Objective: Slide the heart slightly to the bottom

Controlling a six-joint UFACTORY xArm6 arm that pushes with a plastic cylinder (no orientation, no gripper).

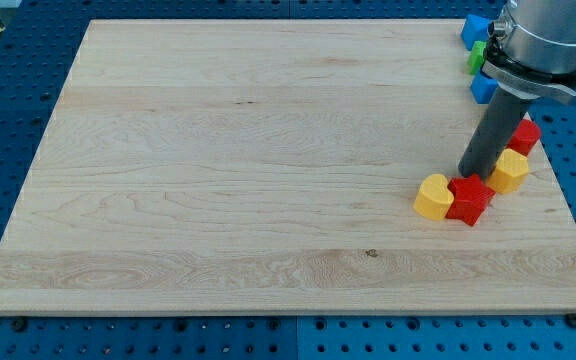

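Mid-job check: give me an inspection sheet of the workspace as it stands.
Surface: wooden board, bare apart from its right side.
Job's things: yellow heart, touching the red star on its right.
Clutter: yellow block and red block right of the rod; two blue blocks and a green block at top right, partly hidden.
Hand: none; my tip is just above the star, up and right of the heart.
Cables: nothing seen.
Surroundings: blue pegboard.
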